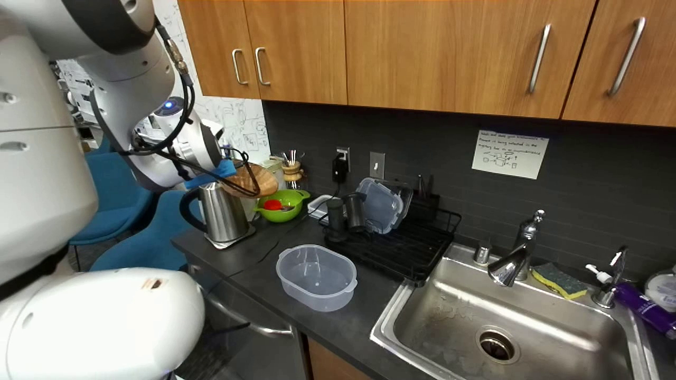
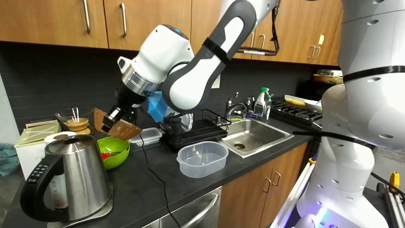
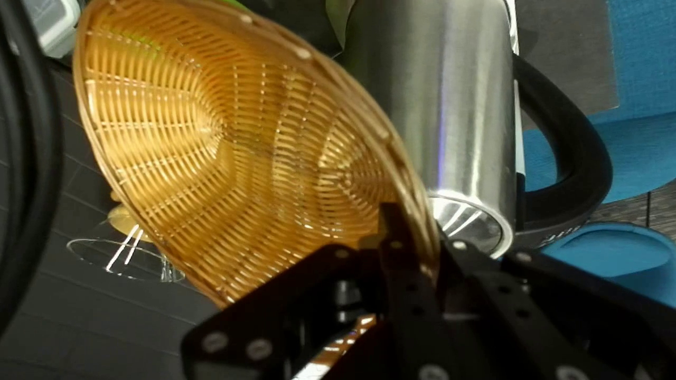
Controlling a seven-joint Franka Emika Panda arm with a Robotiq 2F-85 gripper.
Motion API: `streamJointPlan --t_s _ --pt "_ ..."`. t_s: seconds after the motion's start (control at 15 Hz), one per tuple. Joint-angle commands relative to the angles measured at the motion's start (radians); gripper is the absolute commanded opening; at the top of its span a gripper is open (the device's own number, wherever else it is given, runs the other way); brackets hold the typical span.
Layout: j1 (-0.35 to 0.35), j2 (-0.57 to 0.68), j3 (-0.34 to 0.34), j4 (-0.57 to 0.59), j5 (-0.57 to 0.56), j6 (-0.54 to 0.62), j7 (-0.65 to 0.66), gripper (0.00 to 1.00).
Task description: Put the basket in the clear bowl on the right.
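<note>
The brown wicker basket (image 1: pixel 264 178) hangs tilted in the air above the left part of the counter. It also shows in an exterior view (image 2: pixel 126 130) and fills much of the wrist view (image 3: pixel 237 142). My gripper (image 2: pixel 109 122) is shut on the basket's rim, with one finger inside the basket and one outside, as the wrist view shows (image 3: pixel 417 232). In an exterior view the arm and cables hide the gripper. The clear oval plastic bowl (image 1: pixel 314 298) stands on the counter, apart from the basket, and also shows in an exterior view (image 2: pixel 204 167). It looks empty.
A steel kettle (image 2: pixel 84 177) stands close to the held basket. A green bowl (image 2: pixel 117 155) with a red item is below it. A black dish rack (image 1: pixel 396 253) stands behind the clear bowl, with a sink (image 1: pixel 422 359) beside it. A black cable (image 2: pixel 156 177) crosses the counter.
</note>
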Motion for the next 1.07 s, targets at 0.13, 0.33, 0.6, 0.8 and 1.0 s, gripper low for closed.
streamJointPlan --t_s 0.13,0.33,0.6,0.8,1.0 --pt "0.198 0.023 -0.213 0.062 -0.123 0.007 0.15 0.02" --pt "0.278 0.052 -0.29 0.103 -0.182 0.043 0.188 0.02" --pt "0.374 0.093 -0.38 0.141 -0.193 0.079 0.214 0.02" --pt "0.355 0.078 -0.354 0.116 -0.163 0.063 0.183 0.08" --pt "0.353 0.082 -0.351 0.116 -0.163 0.063 0.183 0.08"
